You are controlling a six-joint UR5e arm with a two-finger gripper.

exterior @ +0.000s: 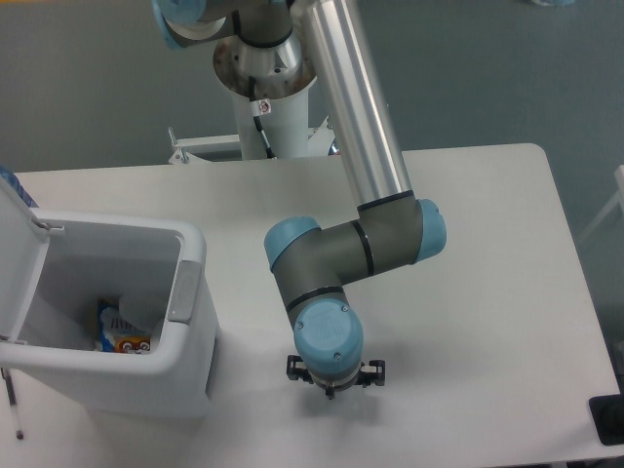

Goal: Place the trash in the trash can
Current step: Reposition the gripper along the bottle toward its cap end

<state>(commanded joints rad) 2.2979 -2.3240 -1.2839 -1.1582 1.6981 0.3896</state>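
The trash can is a white bin standing open at the table's left, with a grey latch panel on its rim and its lid tilted up at the far left. Inside it a translucent whitish piece of trash lies over a blue-and-orange snack packet. My gripper points straight down over the table's front middle, to the right of the can and apart from it. The black fingers show on both sides of the blue wrist cap, spread wide open.
The arm's white pedestal stands behind the table's back edge. A black object sits at the front right corner. A thin dark rod hangs beside the can's left side.
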